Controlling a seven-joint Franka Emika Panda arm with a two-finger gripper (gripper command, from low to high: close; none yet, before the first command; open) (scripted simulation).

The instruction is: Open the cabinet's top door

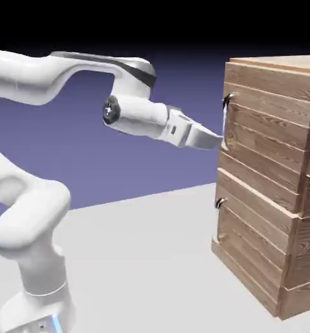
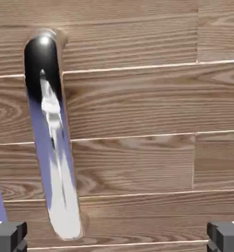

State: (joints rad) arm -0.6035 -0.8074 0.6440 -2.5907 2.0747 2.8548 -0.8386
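Note:
The cabinet (image 1: 275, 188) of light brown planks stands at the exterior view's right. Its top door (image 1: 262, 140) carries a long curved grey metal bar handle (image 1: 226, 120) down its front. My gripper (image 1: 216, 140) reaches level toward that door, its tips close to the handle's lower part. In the hand view the top door (image 2: 138, 113) fills the picture and the shiny handle (image 2: 52, 142) runs from upper left to lower left. My two grey fingertips (image 2: 8, 236) sit far apart at the bottom corners, open, with only wood showing between them and the handle just inside the left one.
Below the top door is a lower plank panel (image 1: 249, 253) with a long curved metal bar handle. The cabinet rests on a pale grey floor (image 1: 138, 260). My white arm's base rises at the lower left.

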